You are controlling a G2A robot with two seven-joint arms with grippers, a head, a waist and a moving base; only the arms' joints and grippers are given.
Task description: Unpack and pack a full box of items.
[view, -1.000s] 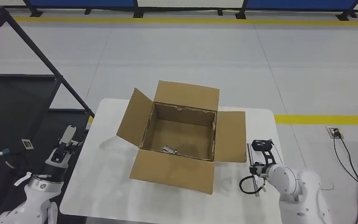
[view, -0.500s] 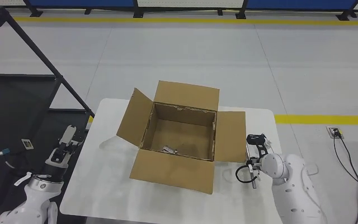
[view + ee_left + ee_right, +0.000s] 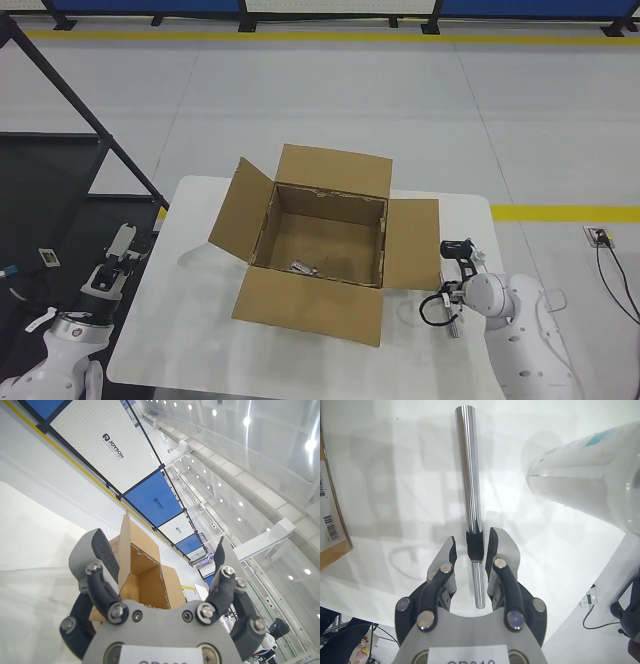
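Loosely, the right gripper [image 3: 473, 536] straddles the metal rod [image 3: 468, 475], narrowly open, not clamping it.

Box [image 3: 310, 305]: plain brown cardboard. Rod [image 3: 468, 475]: polished silver metal with one black band. Desk [image 3: 190, 320]: plain white; floor [image 3: 300, 90] pale grey, yellow stripes.

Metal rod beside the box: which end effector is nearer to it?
Right. The right end effector straddles the metal rod, open around it; the left end effector is past the table's opposite edge, beyond the box.
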